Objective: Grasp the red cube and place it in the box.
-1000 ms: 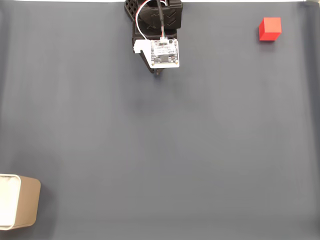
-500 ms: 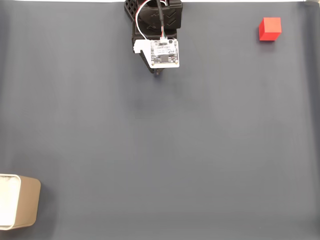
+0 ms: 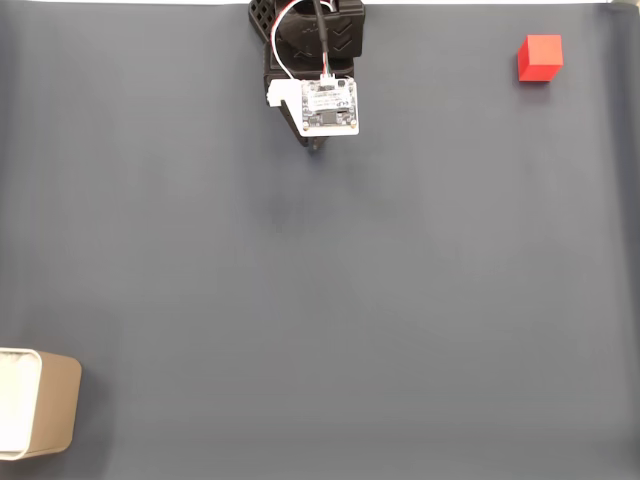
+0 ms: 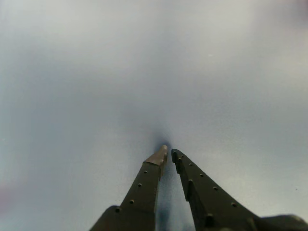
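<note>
Box-wise, the small tan open-topped box with a white inside [image 3: 38, 415] sits at the bottom left corner of the fixed view on the dark grey tabletop [image 3: 320, 300]. Black two-finger hand [image 4: 167, 151] is nearly closed, tips almost touching, holding nothing. Small bright red cube [image 3: 540, 57] is way off at top right.

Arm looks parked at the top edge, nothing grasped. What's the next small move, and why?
Probably swing the arm toward the red cube, which sits at the top right of the fixed view, well right of the arm, and open the tool on the way. In the wrist view its fingers are nearly together over bare grey mat with nothing between them. The box waits at the bottom left.
</note>
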Tool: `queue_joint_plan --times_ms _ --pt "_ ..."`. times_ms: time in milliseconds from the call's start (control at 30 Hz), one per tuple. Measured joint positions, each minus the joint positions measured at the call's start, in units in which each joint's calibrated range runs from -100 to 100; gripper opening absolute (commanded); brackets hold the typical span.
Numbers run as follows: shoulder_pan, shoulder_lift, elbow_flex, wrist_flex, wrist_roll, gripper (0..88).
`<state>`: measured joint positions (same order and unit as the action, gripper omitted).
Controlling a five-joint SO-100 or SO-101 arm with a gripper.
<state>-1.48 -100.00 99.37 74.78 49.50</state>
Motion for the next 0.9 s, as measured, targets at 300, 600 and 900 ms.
queue_joint_plan --times_ms 300,600,900 --pt "0.0 0.0 0.0 0.0 0.0 0.0" --pt "0.0 0.0 0.0 0.0 0.0 0.0" --pt "0.0 0.3 0.0 -8.4 -0.4 0.0"
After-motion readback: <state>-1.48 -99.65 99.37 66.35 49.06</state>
